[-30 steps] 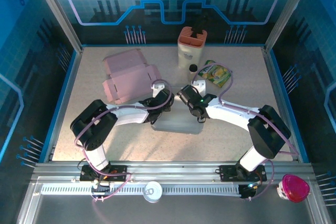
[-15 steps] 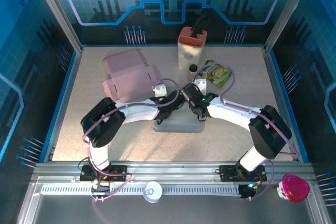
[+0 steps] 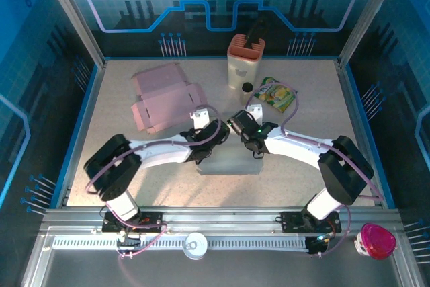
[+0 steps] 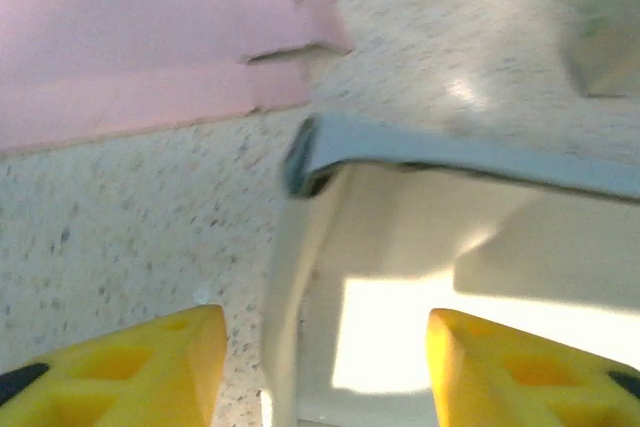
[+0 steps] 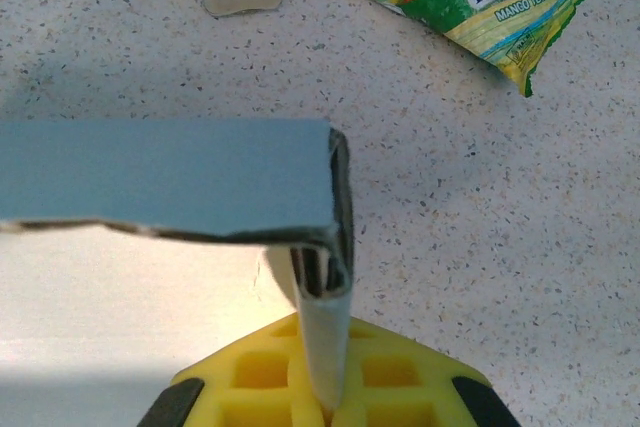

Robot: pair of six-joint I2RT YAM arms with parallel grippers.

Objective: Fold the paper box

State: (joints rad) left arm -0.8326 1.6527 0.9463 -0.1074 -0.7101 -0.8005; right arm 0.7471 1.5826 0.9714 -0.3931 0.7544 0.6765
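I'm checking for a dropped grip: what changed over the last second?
The left gripper opened, letting go of the wall of the grey box, and drew back slightly leftward; its fingers now straddle that wall. The right gripper stays clamped on the box. The pink carton and snack pouch have not moved.

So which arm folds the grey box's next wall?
Left, probably. The left gripper is open astride a wall of the grey box; the right gripper is shut on the opposite wall, steadying it.

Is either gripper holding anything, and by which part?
The right gripper is shut on the paper box, pinching its upright right side wall. The left gripper is open astride the left wall, holding nothing.
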